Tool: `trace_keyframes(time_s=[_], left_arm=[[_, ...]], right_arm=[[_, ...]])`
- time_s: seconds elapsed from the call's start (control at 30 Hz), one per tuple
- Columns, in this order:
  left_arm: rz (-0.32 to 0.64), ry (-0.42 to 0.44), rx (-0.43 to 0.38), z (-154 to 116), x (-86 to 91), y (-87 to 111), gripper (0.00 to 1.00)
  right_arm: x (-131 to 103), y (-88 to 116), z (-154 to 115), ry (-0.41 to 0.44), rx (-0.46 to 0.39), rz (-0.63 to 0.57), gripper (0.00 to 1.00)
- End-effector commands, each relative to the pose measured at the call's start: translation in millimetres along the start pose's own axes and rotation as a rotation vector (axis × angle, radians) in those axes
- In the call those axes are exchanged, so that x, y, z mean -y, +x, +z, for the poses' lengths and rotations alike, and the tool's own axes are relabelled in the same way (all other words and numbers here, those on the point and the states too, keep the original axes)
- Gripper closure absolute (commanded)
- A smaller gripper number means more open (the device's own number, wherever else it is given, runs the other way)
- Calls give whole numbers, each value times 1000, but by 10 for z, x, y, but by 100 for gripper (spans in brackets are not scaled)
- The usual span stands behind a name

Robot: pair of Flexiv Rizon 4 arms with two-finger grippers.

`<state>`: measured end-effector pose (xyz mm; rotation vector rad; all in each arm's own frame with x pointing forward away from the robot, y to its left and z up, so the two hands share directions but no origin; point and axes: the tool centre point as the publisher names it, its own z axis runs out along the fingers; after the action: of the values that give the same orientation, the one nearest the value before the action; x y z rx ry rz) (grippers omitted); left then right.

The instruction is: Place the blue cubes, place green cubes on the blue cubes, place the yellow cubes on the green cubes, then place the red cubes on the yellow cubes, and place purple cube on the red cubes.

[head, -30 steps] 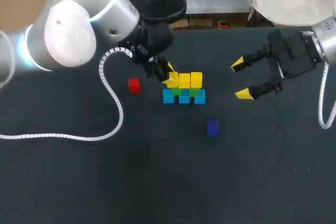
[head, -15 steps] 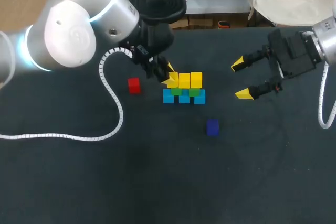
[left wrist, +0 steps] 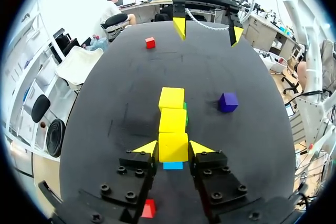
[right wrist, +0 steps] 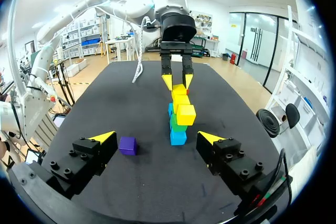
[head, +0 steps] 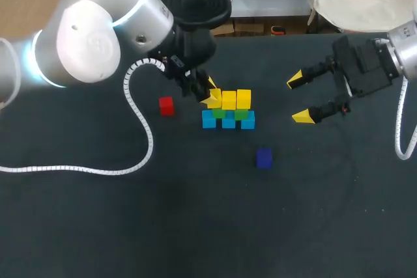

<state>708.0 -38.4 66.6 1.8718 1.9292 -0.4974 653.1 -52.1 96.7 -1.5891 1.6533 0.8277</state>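
Black table (head: 98, 226), two arms over it. Left arm (head: 85, 37) comes in from the left and ends at the block stack. Its left gripper (left wrist: 174, 149) is clamped on a yellow cube (right wrist: 179, 89), one finger on each side, at the stack's left end and in line with two other yellow cubes (head: 236, 99). It looks like this one is being lined up with that layer (can't tell if it rests on anything yet). Right gripper (head: 298, 98) hangs apart on the right, fingers spread, empty, probably parked clear of the left arm. Base is a row of blue cubes (head: 228, 121), with green cubes (head: 240, 114) on them under the yellows. Loose, waiting for later layers: purple cube (head: 263, 157) in front of the stack, red cube (head: 167, 106) left of it, second red cube (left wrist: 150, 42) far side near the right gripper.
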Motion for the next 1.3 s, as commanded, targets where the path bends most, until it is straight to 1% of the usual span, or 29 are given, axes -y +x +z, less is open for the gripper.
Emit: trace_keyframes(time_s=[0.03,0.33,0.4,0.43,0.47,0.5,0.53,0.57,0.6,0.63,0.67,0.73,0.77,0.8,0.9,1.0,1.03,1.17,1.3], left_arm=[[0,4,-3,12,-23,-6,100],[-3,3,-4,21,-37,3,100],[-4,4,-5,22,-37,5,96],[-4,4,-5,22,-37,5,83],[-5,4,-5,23,-37,5,72],[-6,4,-4,24,-37,6,70],[-7,5,-4,25,-37,6,65],[-8,4,-4,26,-36,6,55],[-9,4,-3,27,-36,6,53],[-10,5,-2,27,-35,6,32],[-11,5,-1,28,-34,6,26],[-11,4,0,27,-34,5,23],[-12,3,0,26,-33,5,13],[-13,3,1,24,-32,4,9],[-14,2,2,20,-29,2,9],[-18,1,4,14,-29,4,1],[-21,0,5,7,-31,7,0],[-35,-3,10,-56,-33,38,0],[-57,-24,-4,-161,-9,177,0]], right_arm=[[-3,2,0,1,1,-1,0],[-3,2,0,1,1,-1,0],[-3,2,0,1,1,-1,0],[-3,2,0,1,1,-1,0],[-3,2,0,1,1,-1,0],[-3,2,0,1,1,-1,0],[-3,2,0,1,1,-1,0],[-3,2,0,1,1,-1,0],[-3,2,0,1,1,-1,0],[-3,2,0,1,1,-1,0],[-3,2,0,1,1,-1,0],[-3,2,0,1,1,-1,0],[-3,2,0,1,1,-1,0],[-3,2,0,1,1,-1,0],[-3,2,0,1,1,-1,0],[-3,2,0,1,1,-1,0],[-3,2,0,1,1,-1,0],[-3,2,0,1,1,-1,0],[-3,2,0,1,1,-1,0]])
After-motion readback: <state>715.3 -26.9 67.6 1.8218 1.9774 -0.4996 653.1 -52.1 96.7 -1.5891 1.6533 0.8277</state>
